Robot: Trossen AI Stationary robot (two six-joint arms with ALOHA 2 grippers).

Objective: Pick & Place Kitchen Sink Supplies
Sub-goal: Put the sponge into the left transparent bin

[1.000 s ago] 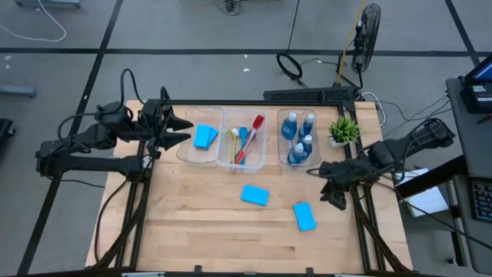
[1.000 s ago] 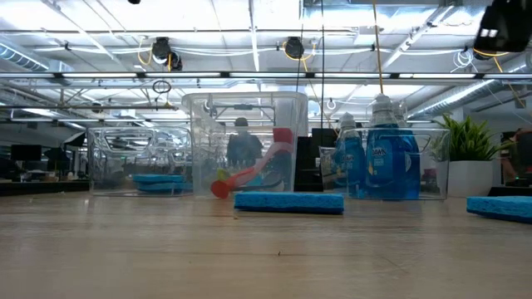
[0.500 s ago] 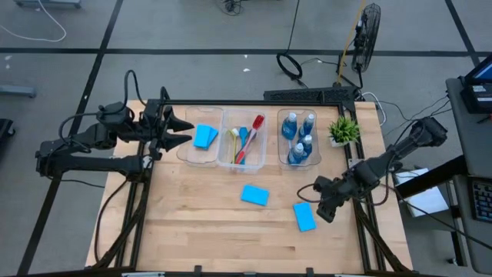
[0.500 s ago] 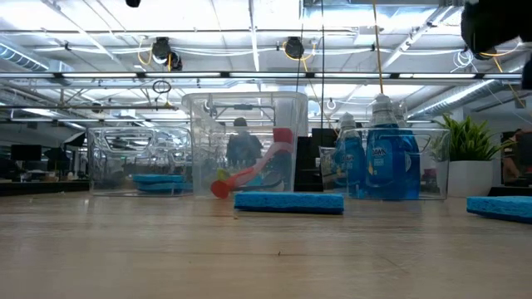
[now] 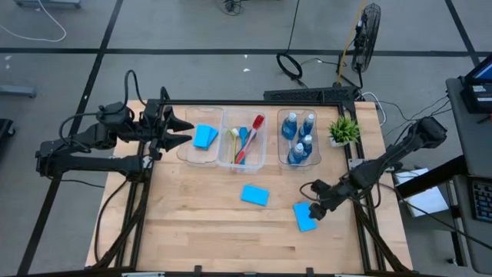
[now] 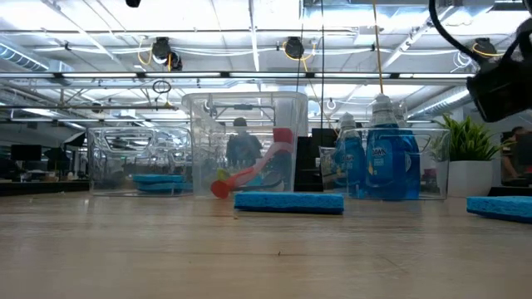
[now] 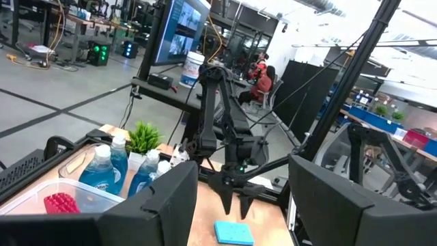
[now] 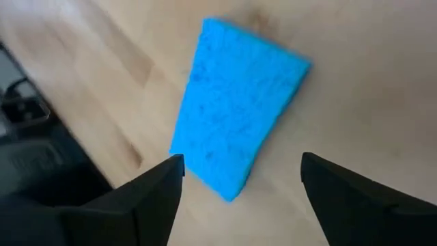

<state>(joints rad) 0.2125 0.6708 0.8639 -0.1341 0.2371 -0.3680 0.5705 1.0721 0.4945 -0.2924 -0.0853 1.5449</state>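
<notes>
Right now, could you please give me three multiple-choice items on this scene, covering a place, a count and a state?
1. Where is the right hand?
A. over the sponge nearest the table's right edge
B. inside the bottle bin
C. beside the plant

2. How many sponges lie loose on the table?
A. none
B. two
C. five

3. How do the right hand's jaws stand?
A. shut on a brush
B. shut on a bottle
C. open, holding nothing

A: the right wrist view looks down on that sponge.
B: the other loose one lies mid-table.
C: the fingers stand spread.

Grey tiled floor [image 5: 192, 31], standing fan [image 5: 367, 31], bright ceiling lights [image 6: 274, 17].
</notes>
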